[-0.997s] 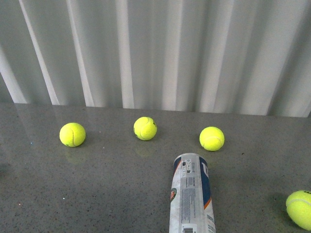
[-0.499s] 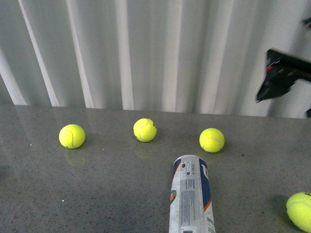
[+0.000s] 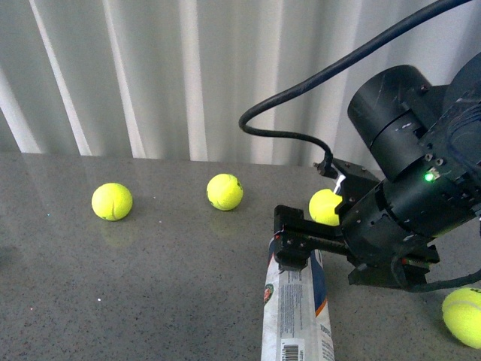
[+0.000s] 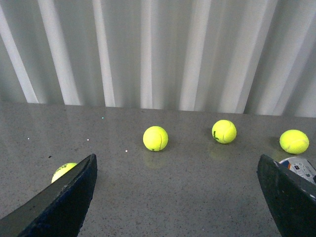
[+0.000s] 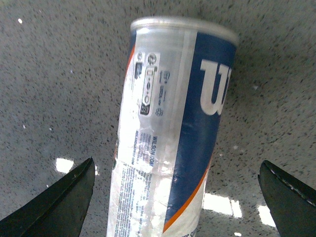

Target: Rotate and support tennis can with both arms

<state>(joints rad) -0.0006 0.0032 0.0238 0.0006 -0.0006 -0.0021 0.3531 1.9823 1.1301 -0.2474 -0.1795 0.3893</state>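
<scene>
The tennis can (image 3: pixel 294 316), silver-grey with a blue, white and orange Wilson label, lies on its side on the grey table, its silver-rimmed end pointing away from me. My right arm reaches in from the right, and its gripper (image 3: pixel 294 248) hangs open just above that far end. In the right wrist view the can (image 5: pixel 170 138) lies between the spread fingers (image 5: pixel 59 207), untouched. My left gripper (image 4: pixel 177 158) is open and empty above bare table. The can's end (image 4: pixel 301 168) shows at that view's edge, beside one finger (image 4: pixel 291 197).
Tennis balls lie on the table (image 3: pixel 173 301): one at far left (image 3: pixel 112 201), one in the middle (image 3: pixel 225 191), one partly behind the right arm (image 3: pixel 325 207), one at the near right (image 3: pixel 464 316). A white pleated curtain (image 3: pixel 188 75) backs the table.
My right arm has come into the front view from the upper right and dropped over the can's far end. The can and balls have not moved.
</scene>
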